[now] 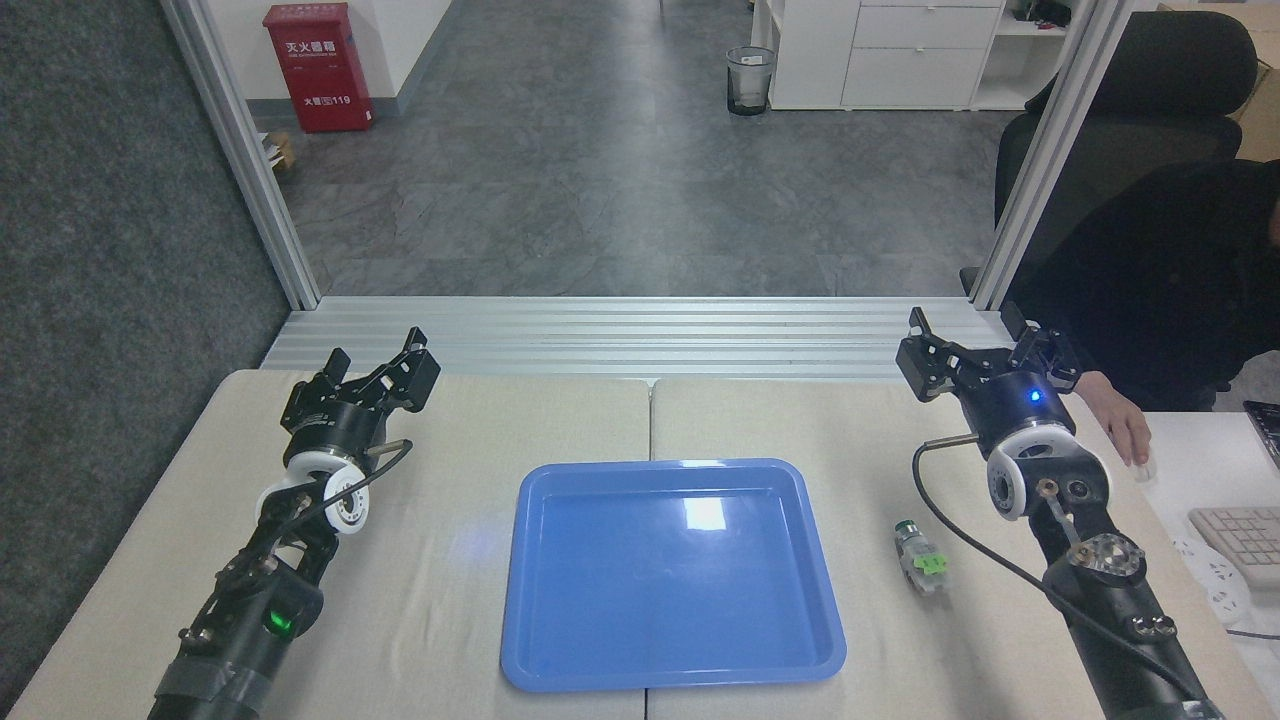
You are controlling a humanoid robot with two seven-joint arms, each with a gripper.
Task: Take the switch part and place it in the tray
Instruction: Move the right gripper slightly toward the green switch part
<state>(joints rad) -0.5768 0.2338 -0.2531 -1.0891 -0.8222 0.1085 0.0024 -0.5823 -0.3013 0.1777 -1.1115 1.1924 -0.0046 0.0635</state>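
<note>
Right of tray (pixel 560 640): switch part (pixel 921 560) on table; both pincers (pixel 385 370) (pixel 985 345) prob. open, empty.

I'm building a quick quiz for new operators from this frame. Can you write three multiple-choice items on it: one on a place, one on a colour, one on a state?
1. Where does the switch part lie?
A. Inside the tray
B. On the table, right of the tray
C. In the left gripper

2. What colour is the tray?
A. Blue
B. Red
C. White

3. How is the right gripper?
A. Shut on the switch part
B. Open and holding nothing
C. Resting in the tray

Answers:
1 B: the part sits on the table between the tray's right rim and the right arm, touching neither.
2 A: the tray is glossy blue and holds nothing.
3 B: its fingers are spread above the table's far edge, well away from the part; the left gripper is likewise open.
</note>
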